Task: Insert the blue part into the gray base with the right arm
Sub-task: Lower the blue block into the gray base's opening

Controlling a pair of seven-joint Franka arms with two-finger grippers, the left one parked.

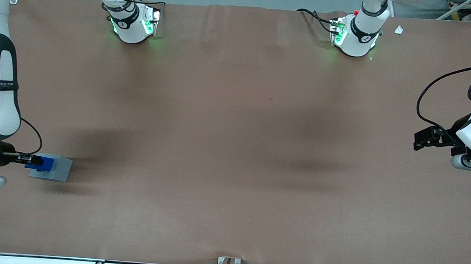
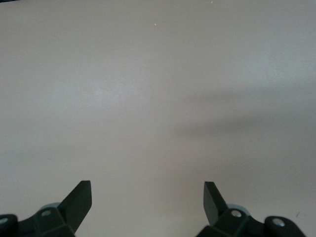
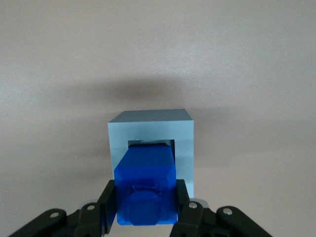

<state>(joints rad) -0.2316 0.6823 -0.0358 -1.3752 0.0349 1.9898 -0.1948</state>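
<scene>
- The gripper [image 3: 146,212], at the working arm's end of the counter [image 1: 234,148], has its jaws pinching the blue part's [image 3: 145,185] sides.
- The part looks stiff, light and smooth, likely slippery; its nose meets the gray base's [image 3: 183,133] recess.

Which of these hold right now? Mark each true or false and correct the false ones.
1. The gripper is shut on the blue part. True.
2. The blue part lies alone on the table, away from the gray base. False: it is held at the base's recess.
3. The gray base sits toward the working arm's end of the table. True.
4. The gray base is stacked on the blue part. False: the base rests on the table.
</scene>
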